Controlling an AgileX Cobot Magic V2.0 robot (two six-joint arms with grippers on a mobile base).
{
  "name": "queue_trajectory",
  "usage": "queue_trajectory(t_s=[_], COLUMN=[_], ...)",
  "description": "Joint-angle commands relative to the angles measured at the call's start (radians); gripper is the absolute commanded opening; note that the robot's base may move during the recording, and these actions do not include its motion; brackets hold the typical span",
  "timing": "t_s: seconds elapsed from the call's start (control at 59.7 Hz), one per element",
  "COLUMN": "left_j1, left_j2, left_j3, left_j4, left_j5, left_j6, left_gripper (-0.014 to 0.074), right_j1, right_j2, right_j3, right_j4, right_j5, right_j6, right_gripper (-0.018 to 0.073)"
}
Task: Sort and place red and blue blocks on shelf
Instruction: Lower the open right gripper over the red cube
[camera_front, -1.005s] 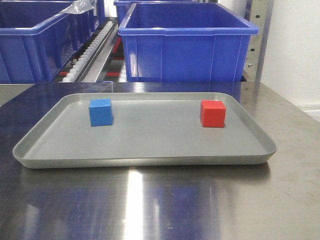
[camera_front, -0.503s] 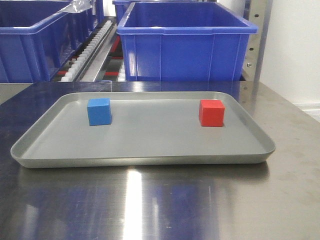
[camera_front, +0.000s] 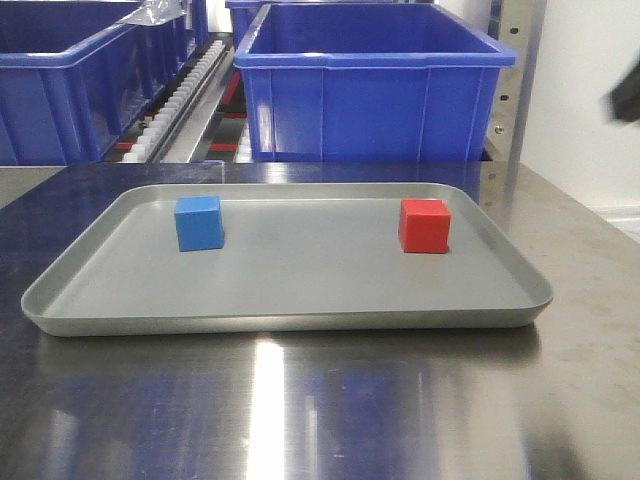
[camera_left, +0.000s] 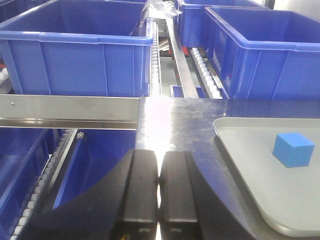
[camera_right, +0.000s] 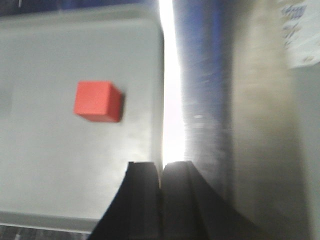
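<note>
- Pincer on the left arm (camera_left: 159, 192): your left wrist view shows its two black fingers (camera_left: 140, 190) pressed together with nothing between them, hanging over the steel table (camera_left: 175, 120), left of the tray and clear of it.
- Shelf (camera_left: 70, 111): its flat front rail runs along the left of that view. White roller tracks (camera_left: 154, 60) run back between the dark-blue bins (camera_left: 75, 50) that sit on it.
- Tray (camera_front: 290, 322): you see the shallow grey tray lying flat on the table, in front of the bins.
- Blue block (camera_front: 199, 222): it rests on the tray floor near the left rear corner, apart from the rim. The left wrist view (camera_left: 293, 149) has it well ahead and right of the closed fingers.
- Red block (camera_front: 424, 226): it rests on the tray floor near the right rear corner, well apart from the blue one and level with it.
- Pincer on the right arm (camera_right: 161, 195): your right wrist view, blurred, shows its fingers together and empty above the tray's edge, with the red block (camera_right: 97, 101) off to one side and not touched.
- Dark shape (camera_front: 625, 95): a blurred black patch shows at the front view's right edge; it is the right arm's pincer.
</note>
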Motion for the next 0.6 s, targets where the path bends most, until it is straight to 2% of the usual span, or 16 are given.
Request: queue_trajectory(t_s=[0.0, 0.268, 0.335, 0.486, 0.536, 0.586], left_j1=[0.001, 0.001, 0.001, 0.001, 0.001, 0.001], left_j2=[-0.018, -0.018, -0.018, -0.018, -0.018, -0.018], left_j3=[0.039, 0.039, 0.039, 0.039, 0.039, 0.039], left_j4=[-0.008, -0.008, -0.008, -0.008, -0.008, -0.008], left_j5=[-0.082, -0.082, -0.082, -0.082, -0.082, -0.082], left_j6=[0.004, 0.004, 0.004, 0.004, 0.004, 0.004], left_gripper=[0.0139, 0.0139, 0.0139, 0.0139, 0.0139, 0.0139], right_j1=[0.039, 0.103, 0.109, 0.119, 0.122, 0.126], right_j2=[0.052, 0.13, 0.138, 0.141, 0.141, 0.141], right_j3=[-0.075, -0.096, -0.096, -0.096, -0.096, -0.098], right_j4=[-0.001, -0.001, -0.001, -0.003, -0.003, -0.003], right_j5=[-0.051, -0.182, -0.18, -0.18, -0.185, -0.192], right_j6=[-0.015, -0.015, -0.018, -0.041, -0.041, -0.041], right_gripper=[0.0069, 0.0088, 0.0177, 0.0552, 0.0598, 0.0603])
